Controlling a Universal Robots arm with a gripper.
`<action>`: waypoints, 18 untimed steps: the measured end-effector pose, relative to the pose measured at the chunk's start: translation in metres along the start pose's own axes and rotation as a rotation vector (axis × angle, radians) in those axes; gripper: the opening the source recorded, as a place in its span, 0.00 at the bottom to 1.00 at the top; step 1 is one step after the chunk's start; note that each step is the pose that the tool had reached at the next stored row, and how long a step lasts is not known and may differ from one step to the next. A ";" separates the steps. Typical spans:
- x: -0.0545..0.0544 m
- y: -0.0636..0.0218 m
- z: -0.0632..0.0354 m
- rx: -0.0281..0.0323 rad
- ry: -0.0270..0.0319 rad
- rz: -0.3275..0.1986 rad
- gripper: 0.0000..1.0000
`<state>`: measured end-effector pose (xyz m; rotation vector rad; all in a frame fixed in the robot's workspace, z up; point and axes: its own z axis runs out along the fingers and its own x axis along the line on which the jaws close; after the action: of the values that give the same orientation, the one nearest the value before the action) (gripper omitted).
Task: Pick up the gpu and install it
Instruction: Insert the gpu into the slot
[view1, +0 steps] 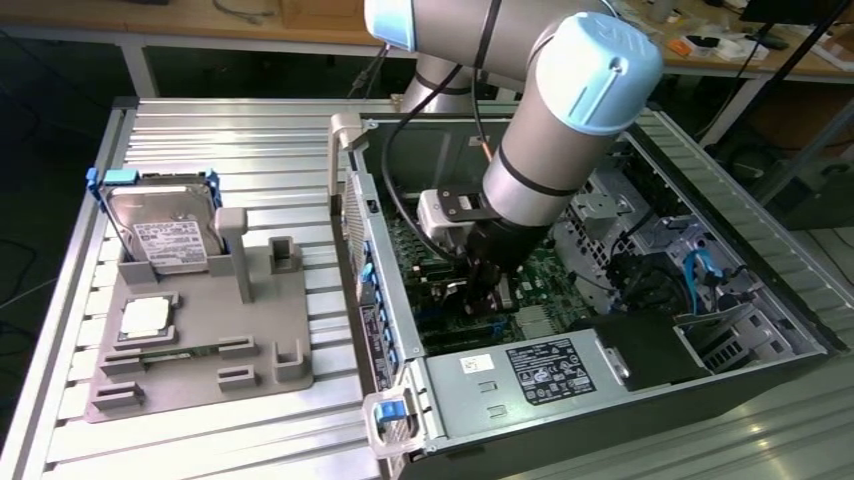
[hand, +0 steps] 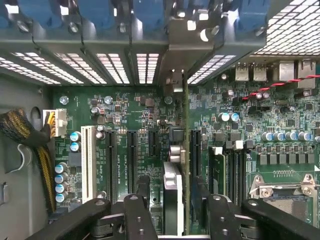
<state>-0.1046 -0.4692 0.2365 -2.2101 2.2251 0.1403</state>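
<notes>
The gpu (hand: 186, 150) is seen edge-on, standing upright in a slot of the motherboard (hand: 125, 107), its long axis running away from the gripper (hand: 172, 200) toward the case's rear wall (hand: 100, 45). It is placed directly between the fingers (hand: 135, 215), which are spread wide apart and grip nothing.

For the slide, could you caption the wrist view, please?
Open gripper poised above the gpu, which stands edge-on in a motherboard slot, its bracket against the case's rear vents.
</notes>
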 end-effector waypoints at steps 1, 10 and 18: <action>0.000 0.0000 0.0000 0.0000 -0.0001 0.000 0.47; -0.001 0.0012 -0.0114 0.0090 0.0000 0.000 0.47; -0.002 0.0035 -0.0238 0.0297 -0.0002 -0.002 0.47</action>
<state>-0.1066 -0.4692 0.2606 -2.1972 2.2099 0.1067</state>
